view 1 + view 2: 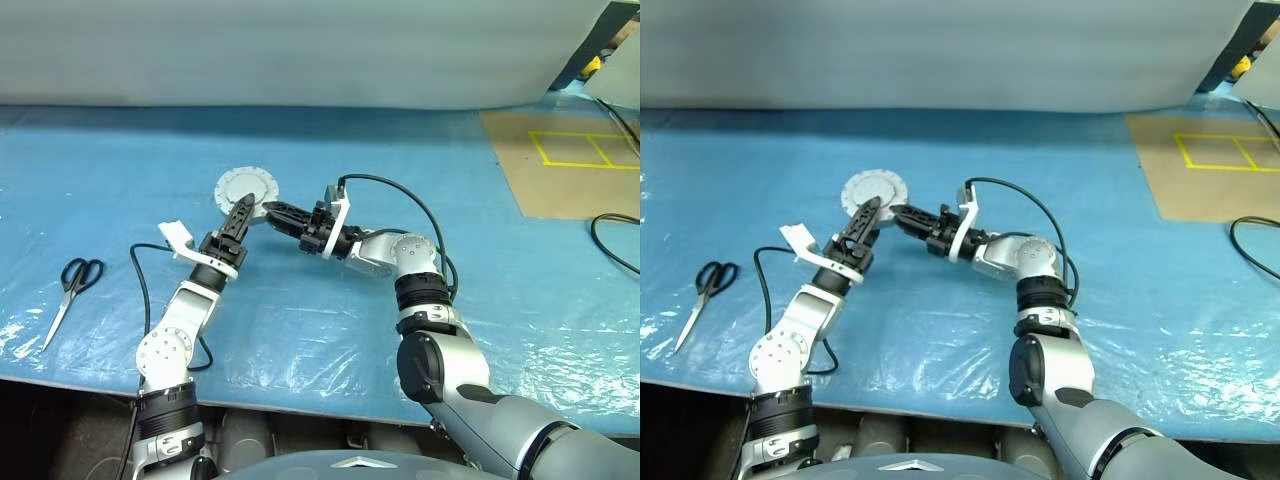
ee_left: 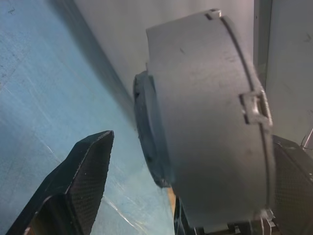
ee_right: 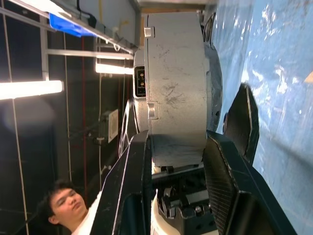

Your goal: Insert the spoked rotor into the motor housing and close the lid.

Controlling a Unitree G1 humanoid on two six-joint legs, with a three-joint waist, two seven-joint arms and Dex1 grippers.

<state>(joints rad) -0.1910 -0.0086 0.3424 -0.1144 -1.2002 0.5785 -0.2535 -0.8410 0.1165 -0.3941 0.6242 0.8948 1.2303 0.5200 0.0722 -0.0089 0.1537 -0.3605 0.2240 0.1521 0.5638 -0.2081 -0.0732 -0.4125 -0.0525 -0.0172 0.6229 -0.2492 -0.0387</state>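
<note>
Clamped across its flat faces by the right gripper [image 3: 176, 161], the motor housing [image 3: 176, 83] is held edge-on between the left gripper's [image 2: 186, 161] spread fingers.

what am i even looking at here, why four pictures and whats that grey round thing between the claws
This is a humanoid robot with two arms, each ending in a gripper of two black fingers. The two wide pictures come from a stereo camera on its head, looking down over the arms at a table covered in blue plastic sheet. The two close-ups come from cameras on the wrists, looking along each gripper's fingers.

The grey round thing is a motor housing, a short metal cylinder. The right gripper holds it clamped between its fingers, lifted off the table. The left gripper is right beside it with its fingers open, not gripping.

A pair of scissors lies on the sheet at the robot's left. A person shows in the background of the right wrist view.
</note>
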